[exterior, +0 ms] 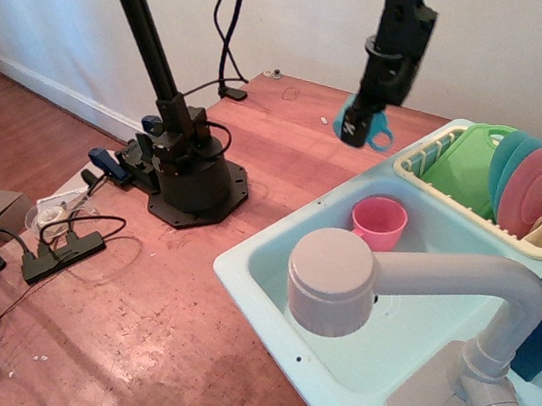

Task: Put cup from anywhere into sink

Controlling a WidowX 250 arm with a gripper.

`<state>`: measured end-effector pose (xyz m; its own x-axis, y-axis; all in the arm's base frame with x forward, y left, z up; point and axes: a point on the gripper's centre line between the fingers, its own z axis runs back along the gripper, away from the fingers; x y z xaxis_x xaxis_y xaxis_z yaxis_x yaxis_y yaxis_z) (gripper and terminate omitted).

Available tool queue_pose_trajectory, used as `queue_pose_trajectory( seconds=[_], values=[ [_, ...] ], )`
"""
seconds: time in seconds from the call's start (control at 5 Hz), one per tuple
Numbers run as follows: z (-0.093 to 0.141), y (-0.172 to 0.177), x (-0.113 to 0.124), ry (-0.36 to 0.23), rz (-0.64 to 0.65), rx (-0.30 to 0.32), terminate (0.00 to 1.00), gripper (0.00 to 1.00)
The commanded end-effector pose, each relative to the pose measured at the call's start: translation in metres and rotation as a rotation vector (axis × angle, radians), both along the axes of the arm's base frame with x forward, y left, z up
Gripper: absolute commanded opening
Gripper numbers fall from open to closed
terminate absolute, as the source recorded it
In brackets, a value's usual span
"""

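Observation:
The teal-blue cup (364, 131) with a loop handle hangs in the air, held by my gripper (360, 123), which is shut on it. The cup is above the wooden tabletop just left of the dish rack and beyond the far left rim of the pale aqua sink (271, 274). The black arm reaches down to it from the top of the view. The big grey faucet (341, 279) stands over the basin at the front.
A pink cup (379, 222) sits in the far part of the basin. The cream dish rack (539, 236) with a green board and plates is at the back right. The arm's black base (193, 182) and cables lie at the left.

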<state>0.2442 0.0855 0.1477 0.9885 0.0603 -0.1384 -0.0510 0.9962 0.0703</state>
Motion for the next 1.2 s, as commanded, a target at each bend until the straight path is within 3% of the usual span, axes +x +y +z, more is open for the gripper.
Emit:
queue_pose_trajectory(
  seconds=[0.0, 0.4, 0.6, 0.8, 1.0],
  values=[
    [0.003, -0.029, 0.060, -0.107, -0.079, -0.008, 0.00, 0.00],
    [0.007, -0.089, 0.137, -0.221, -0.244, -0.016, 0.00, 0.00],
    [-0.010, -0.115, 0.156, -0.242, -0.306, -0.070, 0.00, 0.00],
    [-0.021, -0.118, 0.132, -0.225, -0.275, -0.097, 0.00, 0.00],
    [-0.017, -0.099, 0.101, -0.208, -0.229, -0.091, 0.00, 1.00]
  ],
)
